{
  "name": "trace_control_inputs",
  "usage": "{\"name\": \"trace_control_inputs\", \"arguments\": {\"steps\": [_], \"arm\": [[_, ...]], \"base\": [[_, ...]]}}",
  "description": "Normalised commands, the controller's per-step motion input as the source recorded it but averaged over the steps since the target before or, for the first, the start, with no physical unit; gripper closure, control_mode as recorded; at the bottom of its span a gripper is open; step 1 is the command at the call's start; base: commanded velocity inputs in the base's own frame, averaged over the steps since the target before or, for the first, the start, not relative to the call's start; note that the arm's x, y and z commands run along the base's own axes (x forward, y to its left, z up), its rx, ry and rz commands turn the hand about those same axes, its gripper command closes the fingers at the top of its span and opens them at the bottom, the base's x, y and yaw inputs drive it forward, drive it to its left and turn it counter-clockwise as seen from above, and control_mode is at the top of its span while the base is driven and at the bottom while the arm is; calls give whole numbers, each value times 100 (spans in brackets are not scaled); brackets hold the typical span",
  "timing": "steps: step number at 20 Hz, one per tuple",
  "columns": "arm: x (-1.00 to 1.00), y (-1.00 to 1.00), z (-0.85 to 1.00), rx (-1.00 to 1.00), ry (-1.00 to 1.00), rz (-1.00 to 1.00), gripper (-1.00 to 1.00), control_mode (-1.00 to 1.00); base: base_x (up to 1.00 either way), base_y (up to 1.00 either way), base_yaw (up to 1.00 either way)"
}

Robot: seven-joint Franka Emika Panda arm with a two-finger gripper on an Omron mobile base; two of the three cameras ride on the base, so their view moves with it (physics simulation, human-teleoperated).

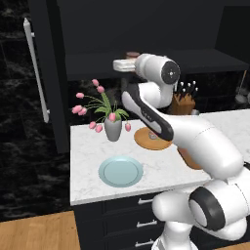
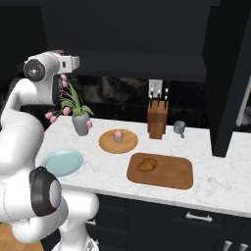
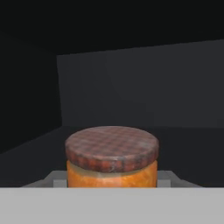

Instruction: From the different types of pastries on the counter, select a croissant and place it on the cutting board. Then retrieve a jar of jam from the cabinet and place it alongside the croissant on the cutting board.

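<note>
Fingers (image 3: 112, 183) were clamped on the jar (image 3: 112, 155) inside the cabinet (image 1: 146, 29); best withdrawn level, clear of the shelf.

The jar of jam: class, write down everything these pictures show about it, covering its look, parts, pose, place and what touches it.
The jar of jam is a short, round jar that stands upright. It looks like clear glass filled with orange jam, under a wide, flat lid with a faded red-brown check pattern. It sits inside the dark cabinet, on its inner shelf, near the front. In the hand view the gripper is closed on it, with a grey finger at each side of the jar's body. In the left base view its lid just peeks out above the robot's hand.
</note>
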Motion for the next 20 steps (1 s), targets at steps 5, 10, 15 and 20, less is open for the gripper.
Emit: {"name": "trace_control_inputs", "arguments": {"steps": [5, 10, 15, 20], "arm": [[-91, -40, 0, 6, 0, -2, 100, -100], [-100, -46, -4, 5, 1, -4, 100, -100], [-100, -51, -10, 4, 1, -6, 100, -100], [-100, -28, -29, 2, 4, -4, 100, -100]], "base": [[0, 0, 0], [0, 0, 0], [0, 0, 0], [0, 0, 0]]}}
